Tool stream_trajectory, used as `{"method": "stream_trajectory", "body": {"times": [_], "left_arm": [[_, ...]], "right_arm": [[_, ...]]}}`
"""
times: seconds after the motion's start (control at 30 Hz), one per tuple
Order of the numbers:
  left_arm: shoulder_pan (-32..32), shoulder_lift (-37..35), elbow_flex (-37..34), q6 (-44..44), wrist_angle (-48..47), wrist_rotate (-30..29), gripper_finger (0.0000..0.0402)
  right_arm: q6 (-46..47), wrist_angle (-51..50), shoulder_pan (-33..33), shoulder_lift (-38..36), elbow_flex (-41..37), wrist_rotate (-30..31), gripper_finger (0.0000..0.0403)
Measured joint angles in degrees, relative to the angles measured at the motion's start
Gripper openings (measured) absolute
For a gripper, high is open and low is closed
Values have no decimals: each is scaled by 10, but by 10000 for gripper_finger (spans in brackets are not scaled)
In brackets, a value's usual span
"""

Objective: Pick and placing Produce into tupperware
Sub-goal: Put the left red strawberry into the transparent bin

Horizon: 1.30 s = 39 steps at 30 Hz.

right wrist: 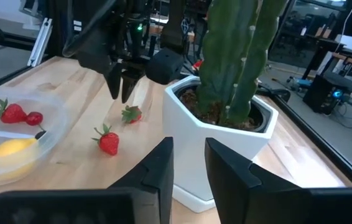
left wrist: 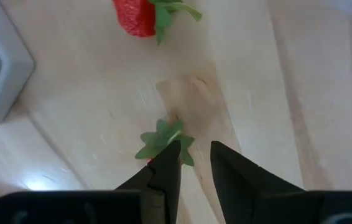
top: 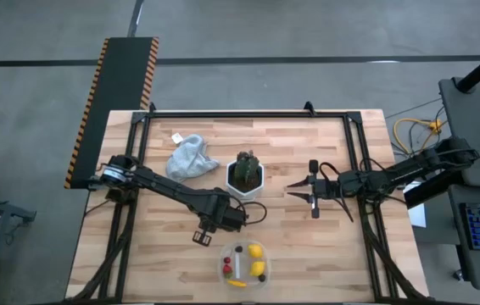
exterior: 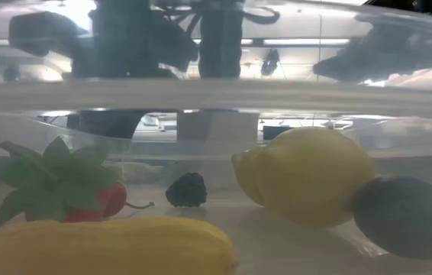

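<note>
Strawberries are what we watch at this moment: two of them lie loose on the wooden surface [top: 291,254], between the white hexagonal plant pot [top: 244,179] and the clear tupperware [top: 224,269]. From the right wrist camera we make out one strawberry [right wrist: 109,142] nearer the tub and a second strawberry [right wrist: 132,114] directly beneath the left gripper [right wrist: 121,90], which hangs fingers-down over it. The left wrist camera shows that gripper's fingers parted only a little, with the berry's green leaves [left wrist: 163,140] showing just past the tips and nothing held between them; we judge the gripper is lined up to come down on this fruit, though the narrow gap may need widening to take it in.

We count the tub as already part-filled: a lemon [exterior: 307,176], a dark berry [exterior: 186,189], a long yellow piece [exterior: 109,246] and a leafy strawberry [exterior: 86,200] sit inside it, so the two loose berries appear to be what remains.

We see the right gripper [top: 302,192] waiting on the far side of the cactus [right wrist: 238,50] pot, well clear of the work, its fingers slightly apart and empty.
</note>
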Motion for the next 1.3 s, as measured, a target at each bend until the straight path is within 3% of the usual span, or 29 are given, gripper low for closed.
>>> {"method": "stream_trajectory", "body": {"times": [0.47, 1.3], "left_arm": [[0, 0, -31, 27, 32, -32, 73], [3, 1, -64, 50, 92, -34, 73]], "right_arm": [[6, -1, 0, 0, 0, -1, 74], [7, -8, 0, 0, 0, -2, 70]]}}
